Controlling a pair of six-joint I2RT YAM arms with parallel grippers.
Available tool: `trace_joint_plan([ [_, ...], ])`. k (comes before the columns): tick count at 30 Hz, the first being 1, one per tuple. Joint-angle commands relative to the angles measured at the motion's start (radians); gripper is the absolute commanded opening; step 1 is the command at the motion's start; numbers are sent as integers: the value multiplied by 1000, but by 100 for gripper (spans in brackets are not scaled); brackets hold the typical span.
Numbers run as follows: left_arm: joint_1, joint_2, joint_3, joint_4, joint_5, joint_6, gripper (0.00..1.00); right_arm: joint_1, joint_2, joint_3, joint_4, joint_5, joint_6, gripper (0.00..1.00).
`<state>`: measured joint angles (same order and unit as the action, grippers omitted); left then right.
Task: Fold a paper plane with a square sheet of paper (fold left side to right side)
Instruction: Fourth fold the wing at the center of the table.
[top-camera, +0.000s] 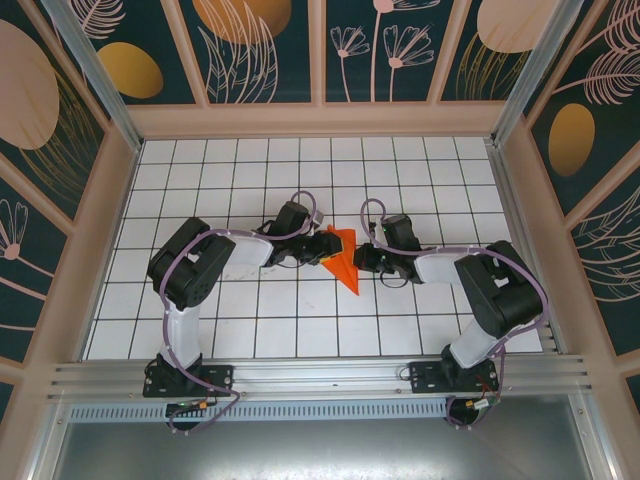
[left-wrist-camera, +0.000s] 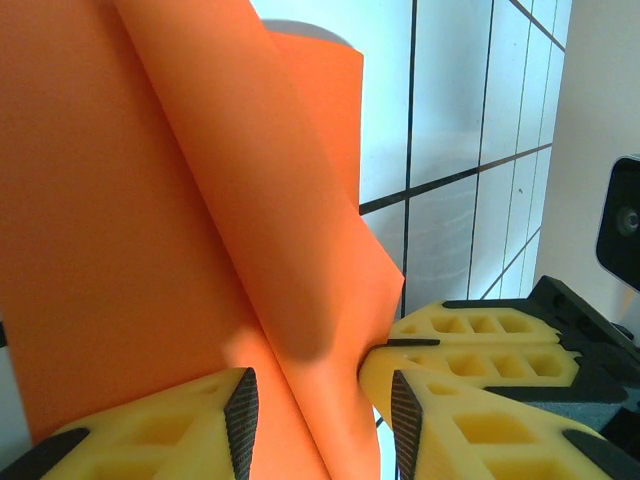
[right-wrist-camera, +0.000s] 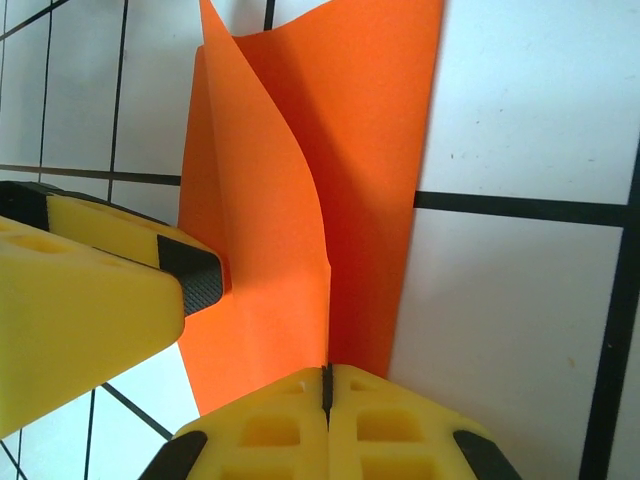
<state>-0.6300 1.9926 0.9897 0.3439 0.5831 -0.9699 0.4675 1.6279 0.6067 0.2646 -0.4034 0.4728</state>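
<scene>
At mid-table, the right gripper (right-wrist-camera: 326, 385) pinches a raised flap of the folded orange paper sheet (top-camera: 343, 265); the left gripper (left-wrist-camera: 320, 405) straddles it, jaws half-parted.

The top external camera sits high above and behind the arm bases (top-camera: 190, 378), looking down over the whole gridded worktop (top-camera: 300, 325). The left wrist camera looks past the left gripper (left-wrist-camera: 320, 425) and the right wrist camera past the right gripper (right-wrist-camera: 326, 400). Both are very close on the orange paper (top-camera: 342, 262) at mid-worktop, which all three views share.
</scene>
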Motion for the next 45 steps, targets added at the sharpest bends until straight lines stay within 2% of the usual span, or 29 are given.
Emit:
trace_joint_plan([
  [1, -4, 15, -2, -59, -43, 29, 44, 8, -20, -10, -28, 25, -16, 1],
  [20, -4, -16, 6, -62, -41, 33, 45, 23, 64, 4, -75, 44, -31, 1],
  [27, 6, -94, 82, -198, -106, 117, 47, 31, 73, -1, -106, 66, -37, 1],
  [30, 8, -102, 106, -202, -95, 124, 38, 34, 73, 0, -109, 69, -42, 1],
  [35, 4, -42, 149, -137, 10, 105, 24, 38, 80, 7, -117, 72, -48, 1],
  [45, 3, 64, 229, -155, 60, 121, 22, 46, 93, 18, -130, 72, -52, 1],
])
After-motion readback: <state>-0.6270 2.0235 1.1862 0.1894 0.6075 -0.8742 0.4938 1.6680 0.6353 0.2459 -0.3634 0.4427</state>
